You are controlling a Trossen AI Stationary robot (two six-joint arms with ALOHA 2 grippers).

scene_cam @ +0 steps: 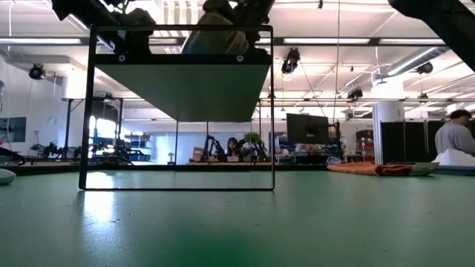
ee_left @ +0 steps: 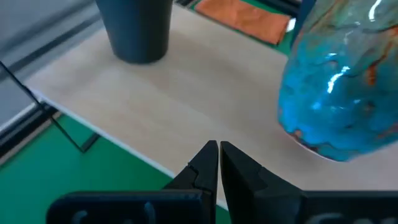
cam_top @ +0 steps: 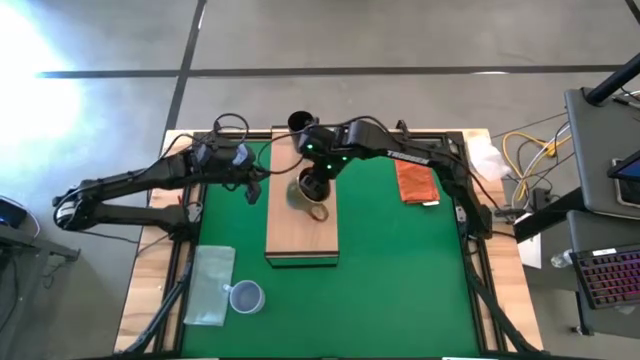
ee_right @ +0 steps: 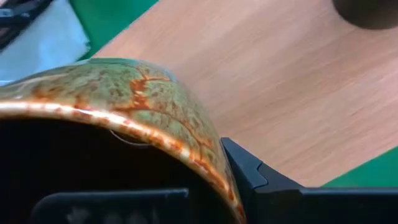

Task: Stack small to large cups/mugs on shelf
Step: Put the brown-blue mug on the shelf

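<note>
The light-wood shelf (cam_top: 300,235) stands raised on a black wire frame (scene_cam: 178,107). The narrow black cup (cam_top: 299,123) stands upright on the shelf's far end and also shows in the left wrist view (ee_left: 140,28). The blue-grey mug (cam_top: 305,198), flecked green and rust, is near the shelf's middle with its handle (cam_top: 318,212) toward the near edge. My right gripper (cam_top: 316,186) is shut on it from above. My left gripper (cam_top: 255,187) is shut and empty at the shelf's left edge, pointing at the mug (ee_left: 339,87). No brown mug shows. My right gripper holds the blue-grey mug by its rim and wall (ee_right: 199,155), one finger (ee_right: 255,177) outside and the other hidden inside the hollow. The fingers come from above, pointing down. The mug looks a little tilted; I cannot tell whether its base (ee_left: 311,146) rests on the shelf.
A folded pale blue-green cloth and a small pale mug are at the table's near left. An orange-brown cloth (cam_top: 415,182) lies right of the shelf. Green mat shows near and right of the shelf. A person (scene_cam: 454,133) stands beyond the table.
</note>
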